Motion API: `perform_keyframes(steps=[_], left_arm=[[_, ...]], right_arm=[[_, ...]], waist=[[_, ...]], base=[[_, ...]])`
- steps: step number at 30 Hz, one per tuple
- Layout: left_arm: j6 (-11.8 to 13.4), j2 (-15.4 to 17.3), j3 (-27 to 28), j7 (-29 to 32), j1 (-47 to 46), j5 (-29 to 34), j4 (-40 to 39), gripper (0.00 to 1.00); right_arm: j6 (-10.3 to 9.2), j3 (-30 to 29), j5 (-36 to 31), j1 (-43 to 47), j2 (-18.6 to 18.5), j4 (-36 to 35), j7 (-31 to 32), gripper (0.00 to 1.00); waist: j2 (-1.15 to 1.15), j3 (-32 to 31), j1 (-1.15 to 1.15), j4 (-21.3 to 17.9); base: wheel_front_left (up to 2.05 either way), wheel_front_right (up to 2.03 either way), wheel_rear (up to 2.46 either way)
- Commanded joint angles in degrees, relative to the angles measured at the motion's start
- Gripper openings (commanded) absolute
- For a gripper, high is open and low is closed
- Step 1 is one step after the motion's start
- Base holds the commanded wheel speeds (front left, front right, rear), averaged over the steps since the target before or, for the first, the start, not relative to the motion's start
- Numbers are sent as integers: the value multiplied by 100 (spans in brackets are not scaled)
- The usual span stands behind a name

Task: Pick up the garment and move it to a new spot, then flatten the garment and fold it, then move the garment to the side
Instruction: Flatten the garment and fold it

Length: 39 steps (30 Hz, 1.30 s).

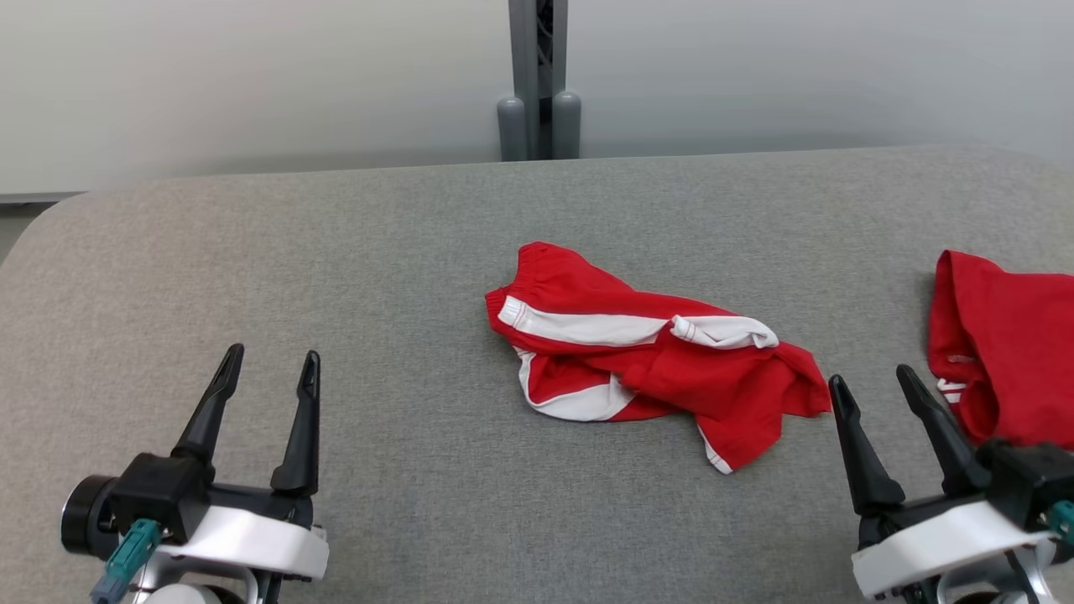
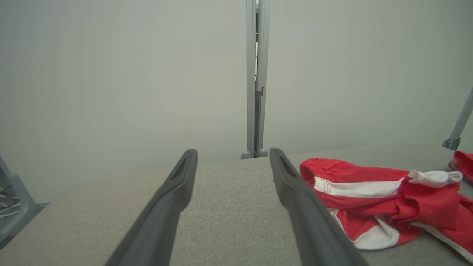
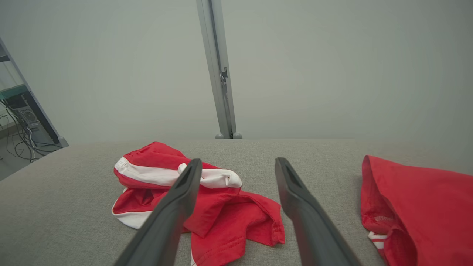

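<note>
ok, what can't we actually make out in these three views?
- Second red fabric garment, head view: cut off by the right edge, and its lower part sits behind the right gripper, so its full shape is unknown.
- Crumpled red-and-white striped garment: its own folds hide how it is laid out. In the right wrist view a dark finger crosses it.
- Left wrist view: that garment runs off the right edge.

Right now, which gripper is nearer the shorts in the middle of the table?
Right. The right gripper is open just past the right edge of the shorts, not touching. The left gripper, also open, is far off to their left.
</note>
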Motion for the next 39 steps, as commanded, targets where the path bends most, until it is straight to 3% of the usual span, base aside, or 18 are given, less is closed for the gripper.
perform_keyframes(steps=[1, 17, 23, 24, 25, 26, 32, 36, 39], left_arm=[[15, 17, -17, 12, -135, 30, -18, 100], [-172, -156, -356, -129, -443, -2, 99, 100], [-242, -273, -434, -243, -611, -37, 316, 100], [-250, -286, -436, -265, -628, -42, 352, 100], [-260, -296, -441, -273, -631, -44, 382, 100], [-254, -296, -435, -283, -620, -43, 408, 100], [-215, -270, -347, -346, -629, -44, 473, 100], [-174, -214, -267, -365, -609, -34, 453, 100], [-164, -146, -225, -376, -640, -14, 399, 100]], right_arm=[[1, 15, -27, -120, -108, -5, 52, 100], [0, 1643, 330, -1772, -1450, 996, 1120, 100], [1, 2266, 497, -2353, -1734, 1659, 1238, 100], [0, 2317, 514, -2414, -1763, 1741, 1195, 92], [0, 2363, 561, -2460, -1762, 1814, 1155, 37], [0, 2418, 580, -2485, -1769, 1861, 1130, 0], [1, 2506, 776, -2352, -1873, 1533, 1077, 0], [0, 2655, 1179, -2140, -2058, 685, 1437, 0], [-1, 2708, 1520, -1967, -2476, -64, 1991, 0]], waist=[[0, 28, 0, 57], [0, 530, 0, 746], [0, 695, 0, 954], [0, 706, 0, 975], [0, 717, 0, 991], [0, 723, 0, 999], [0, 751, 0, 900], [0, 765, 0, 669], [0, 803, 0, 493]], base=[[0, 0, 0], [0, 0, 0], [0, 0, 0], [0, 0, 0], [0, 0, 0], [0, 0, 0], [0, 0, 0], [0, 0, 0], [0, 0, 0]])
